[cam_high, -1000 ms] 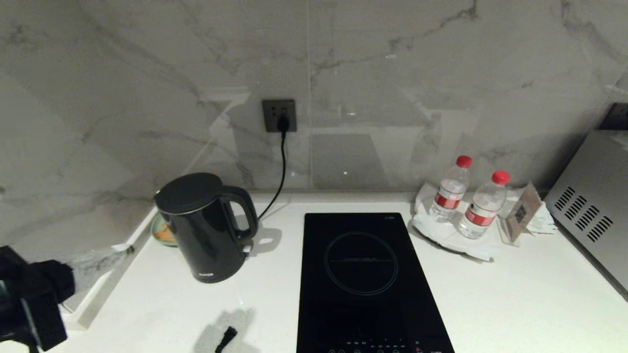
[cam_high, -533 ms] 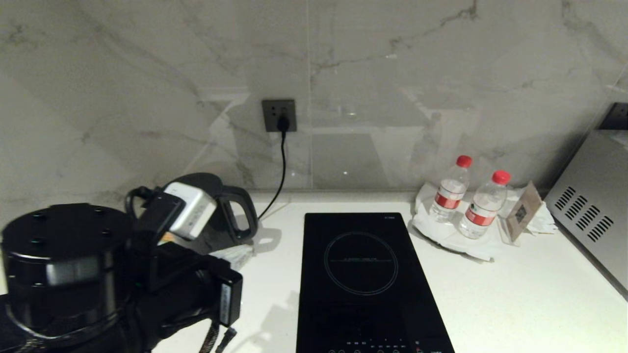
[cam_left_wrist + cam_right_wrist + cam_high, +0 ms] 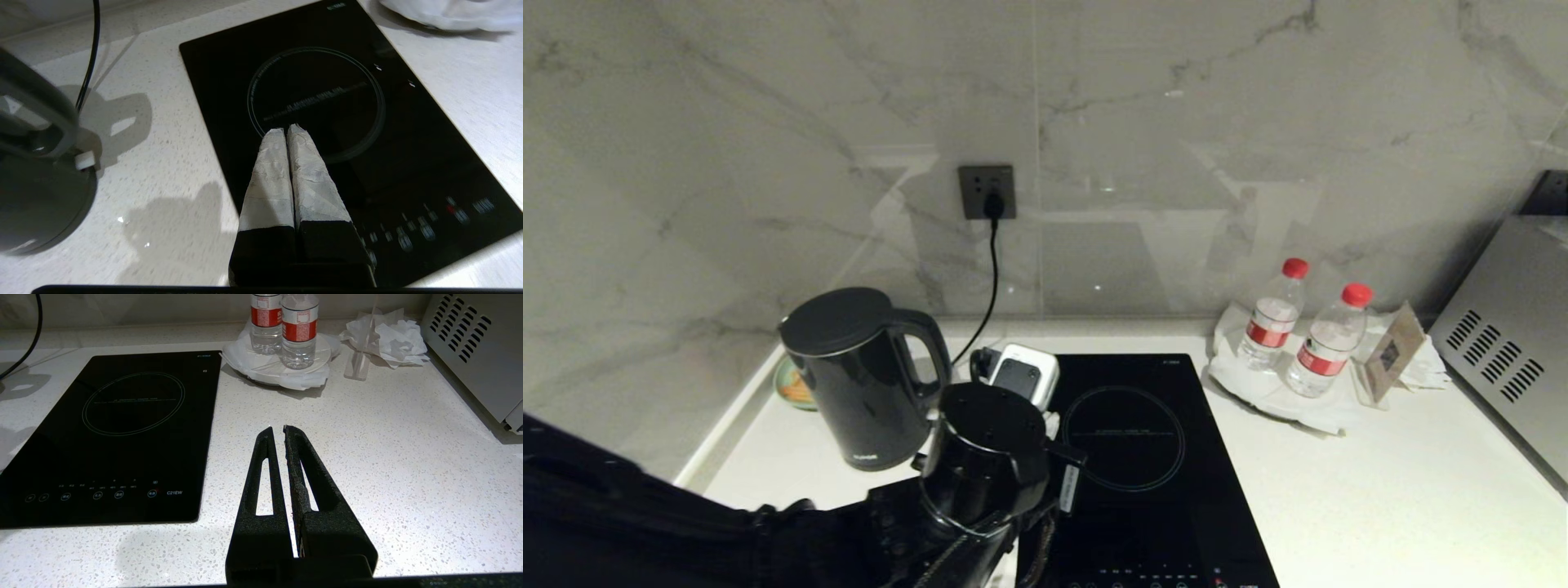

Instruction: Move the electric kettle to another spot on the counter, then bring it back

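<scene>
A black electric kettle (image 3: 866, 380) stands near the white counter's (image 3: 1380, 498) back-left corner, while the empty left gripper (image 3: 286, 130), fingers pressed together, hovers over the cooktop's (image 3: 1131, 474) left edge.

Left gripper (image 3: 286, 130) now over the cooktop (image 3: 408, 134), beside the electric kettle (image 3: 862, 384)

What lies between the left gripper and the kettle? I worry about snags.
Only bare counter between left gripper and electric kettle, per the left wrist view.
</scene>
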